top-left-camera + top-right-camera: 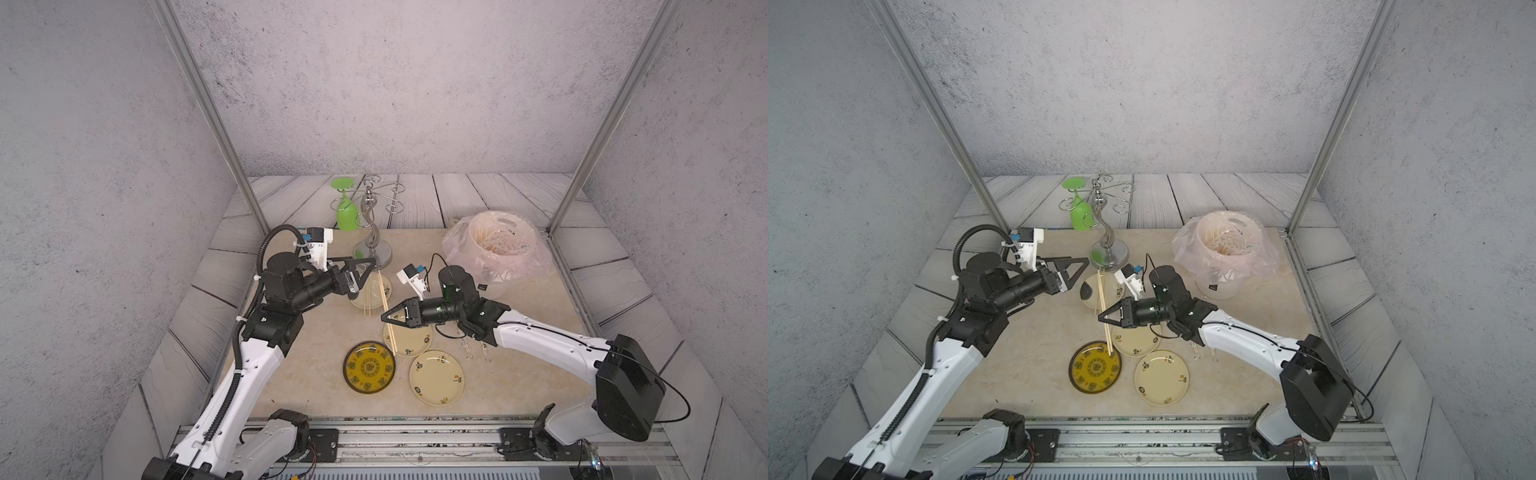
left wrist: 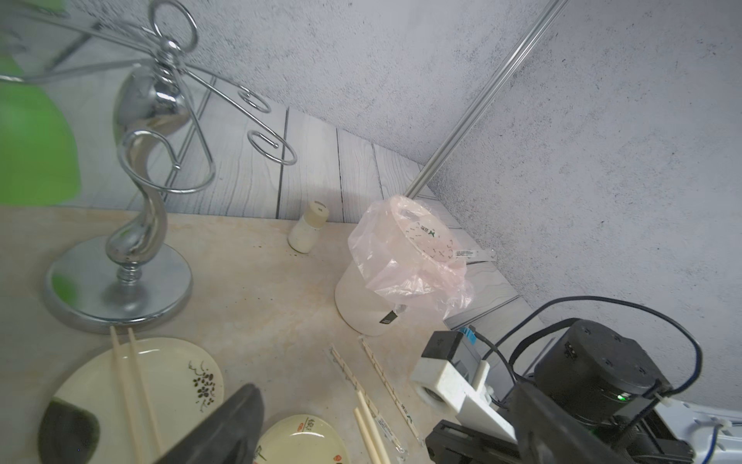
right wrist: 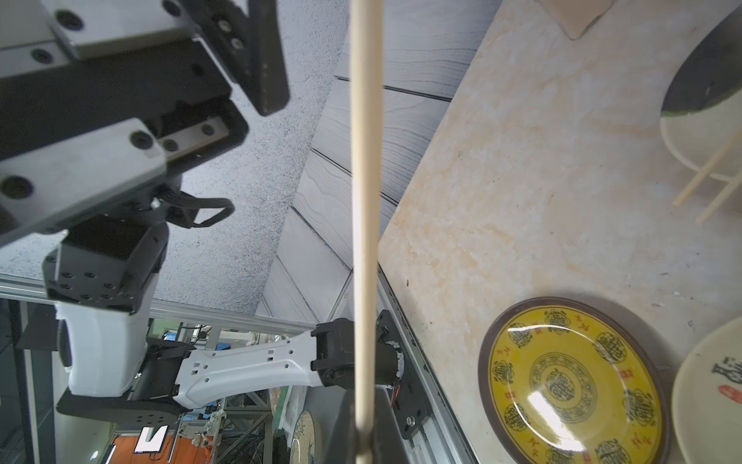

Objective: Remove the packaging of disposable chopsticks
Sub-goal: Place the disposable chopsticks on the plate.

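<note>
in a top view the right gripper (image 1: 384, 318) pinches thin pale wooden chopsticks (image 1: 392, 340) over a cream plate (image 1: 419, 347); the left gripper (image 1: 364, 277) stands wide open. left wrist: long clear printed plastic sleeves (image 2: 383, 377) lie on the beige table (image 2: 261, 289), perhaps with sticks inside. right wrist: the clamped chopsticks cross mid-frame.

We can read nothing: the print on the white bin (image 2: 361, 297), its dark label (image 2: 386, 319), the marks on the packaging (image 2: 388, 385) and the characters on the cream plate (image 2: 305, 442) and yellow plate (image 3: 574, 385) are too blurred.
</note>
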Motion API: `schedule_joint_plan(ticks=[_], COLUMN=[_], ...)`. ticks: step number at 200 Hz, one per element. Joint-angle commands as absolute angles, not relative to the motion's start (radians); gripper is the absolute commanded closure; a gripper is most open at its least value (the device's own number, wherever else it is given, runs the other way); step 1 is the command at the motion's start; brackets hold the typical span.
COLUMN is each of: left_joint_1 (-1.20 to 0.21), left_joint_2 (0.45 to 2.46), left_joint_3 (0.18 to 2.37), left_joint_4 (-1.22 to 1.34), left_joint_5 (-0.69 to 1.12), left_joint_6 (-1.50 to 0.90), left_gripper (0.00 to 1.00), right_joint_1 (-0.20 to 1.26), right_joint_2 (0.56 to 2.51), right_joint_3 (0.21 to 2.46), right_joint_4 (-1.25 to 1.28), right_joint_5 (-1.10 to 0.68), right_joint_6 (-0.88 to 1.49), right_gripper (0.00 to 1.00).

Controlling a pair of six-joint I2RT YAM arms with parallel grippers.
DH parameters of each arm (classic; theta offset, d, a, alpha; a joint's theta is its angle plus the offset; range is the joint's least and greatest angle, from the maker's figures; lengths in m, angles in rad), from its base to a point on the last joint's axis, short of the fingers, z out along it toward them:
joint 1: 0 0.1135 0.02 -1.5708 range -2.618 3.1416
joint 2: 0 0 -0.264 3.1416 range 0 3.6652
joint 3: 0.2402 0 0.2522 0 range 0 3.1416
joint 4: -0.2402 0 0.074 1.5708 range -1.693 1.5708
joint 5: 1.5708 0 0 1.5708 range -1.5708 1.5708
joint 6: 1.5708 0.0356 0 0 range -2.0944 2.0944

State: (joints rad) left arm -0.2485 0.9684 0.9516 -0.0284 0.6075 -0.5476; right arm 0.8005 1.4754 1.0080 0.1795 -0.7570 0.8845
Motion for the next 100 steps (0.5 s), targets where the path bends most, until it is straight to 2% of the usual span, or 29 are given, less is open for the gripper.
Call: schedule_joint_plan(ticks=[1,30,100], left_joint_1=[-0.236,-0.230,-0.230], left_joint_2=[0.906,0.867,0.855], left_joint_3=[0.979,0.966,0.961], left_joint_4=[-0.091,-0.125,-0.130], left_joint_5=[0.491,0.382,0.373], left_joint_6=[-0.431,-0.389,-0.387], left_gripper=[0.03,0.04,0.05], right_joint_1=[0.785,0.755,0.707], right_joint_2=[1.467,1.465,1.613], right_joint_3=[0.981,0.944,1.002], right_joint_4=[0.092,0.044,-0.133], right_joint_5=[-0.708,-0.655,-0.548], right_joint_6=[0.825,0.806,0.756], right_gripper=[1.00,1.00,1.00])
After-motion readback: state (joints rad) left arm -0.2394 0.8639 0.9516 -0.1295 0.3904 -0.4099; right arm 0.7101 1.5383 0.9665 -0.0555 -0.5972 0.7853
